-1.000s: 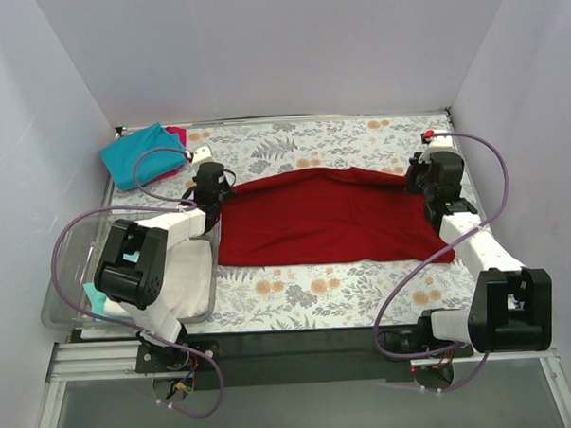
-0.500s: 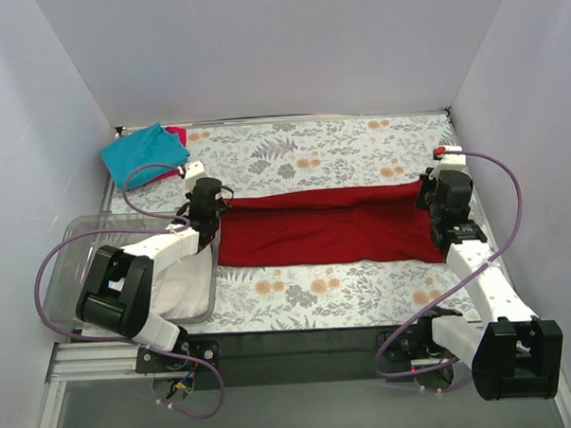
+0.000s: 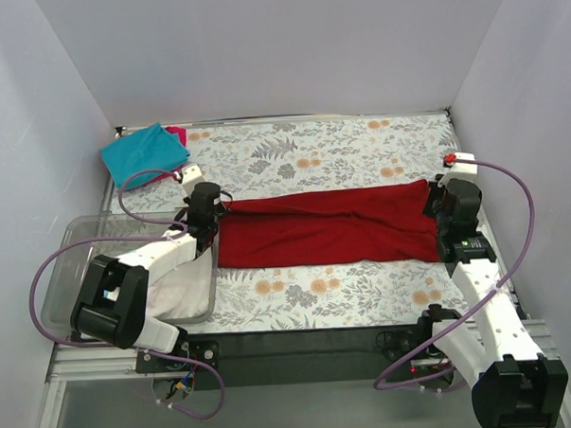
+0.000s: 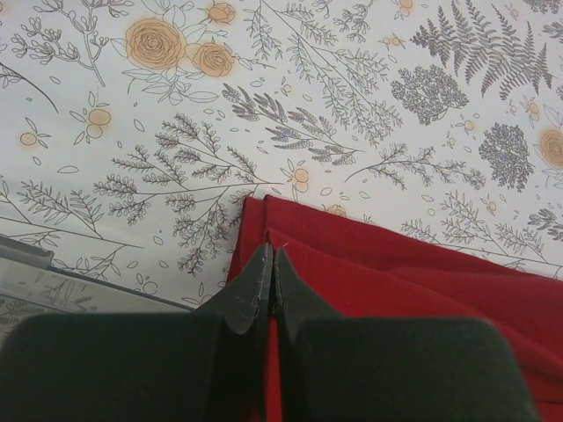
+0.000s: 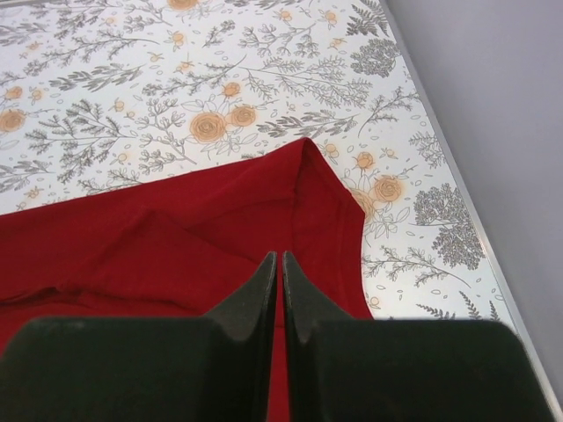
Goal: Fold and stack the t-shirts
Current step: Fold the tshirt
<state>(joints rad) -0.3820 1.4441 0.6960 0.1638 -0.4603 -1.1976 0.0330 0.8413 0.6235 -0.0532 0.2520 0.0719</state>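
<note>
The dark red t-shirt [image 3: 324, 231] lies as a long band across the middle of the floral table. My left gripper [image 3: 215, 213] is shut on its left end; in the left wrist view the fingers [image 4: 255, 281] pinch the red cloth [image 4: 396, 290] near its corner. My right gripper [image 3: 439, 205] is shut on its right end; in the right wrist view the fingers [image 5: 264, 290] are closed over the red cloth [image 5: 176, 246]. A teal t-shirt [image 3: 145, 154] lies over a magenta-pink one [image 3: 177, 133] at the far left. White cloth [image 3: 180, 285] lies in the bin.
A clear plastic bin [image 3: 73, 228] stands at the near left, right beside the left gripper; its edge shows in the left wrist view [image 4: 53, 272]. The side wall [image 5: 493, 105] and the table's metal edge run close to the right gripper.
Both grippers have moved toward the near side with the red shirt's far edge, and the shirt has gone from a wide arched shape to a narrower, flatter band.
</note>
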